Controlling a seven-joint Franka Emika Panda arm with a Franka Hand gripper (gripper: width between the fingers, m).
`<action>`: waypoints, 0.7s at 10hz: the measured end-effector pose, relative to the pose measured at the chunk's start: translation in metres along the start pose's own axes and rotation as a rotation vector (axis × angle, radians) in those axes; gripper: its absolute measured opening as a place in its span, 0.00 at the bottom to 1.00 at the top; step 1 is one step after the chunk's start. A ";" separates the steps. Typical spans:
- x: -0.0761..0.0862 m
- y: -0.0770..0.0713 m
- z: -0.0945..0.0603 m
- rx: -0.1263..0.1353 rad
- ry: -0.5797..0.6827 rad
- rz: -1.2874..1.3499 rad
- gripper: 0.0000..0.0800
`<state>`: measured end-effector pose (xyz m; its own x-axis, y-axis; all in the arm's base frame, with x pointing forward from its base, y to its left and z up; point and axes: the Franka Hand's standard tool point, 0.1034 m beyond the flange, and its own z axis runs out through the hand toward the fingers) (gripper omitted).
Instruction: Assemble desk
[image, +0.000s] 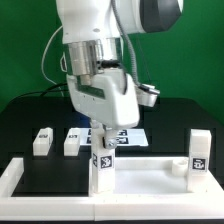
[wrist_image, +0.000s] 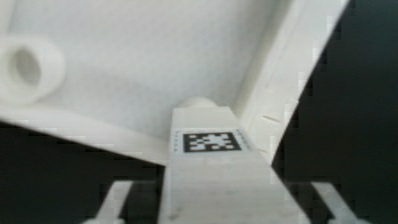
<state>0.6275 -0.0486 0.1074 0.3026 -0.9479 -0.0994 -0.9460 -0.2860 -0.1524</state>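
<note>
The desk's white top panel (image: 150, 163) lies flat near the front of the black mat. One white leg (image: 199, 150) stands on its corner at the exterior view's right. A second tagged leg (image: 102, 160) stands upright at the panel's corner on the exterior view's left. My gripper (image: 103, 138) is over this leg's top. In the wrist view the leg (wrist_image: 214, 150) sits between my fingers (wrist_image: 128, 200), and the gripper (wrist_image: 222, 195) is closed on it. The panel (wrist_image: 160, 70) shows a round hole (wrist_image: 25, 65).
Two more white legs (image: 41, 141) (image: 72, 142) lie on the mat at the exterior view's left. The marker board (image: 128, 135) lies behind the gripper. The white rail (image: 20, 178) frames the mat's front and left.
</note>
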 end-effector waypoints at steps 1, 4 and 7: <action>-0.001 0.000 0.000 0.000 0.000 -0.031 0.38; -0.001 0.000 0.001 -0.042 0.016 -0.621 0.76; -0.007 0.003 0.002 -0.055 -0.010 -0.872 0.81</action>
<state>0.6226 -0.0425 0.1053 0.9219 -0.3869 0.0216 -0.3811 -0.9153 -0.1305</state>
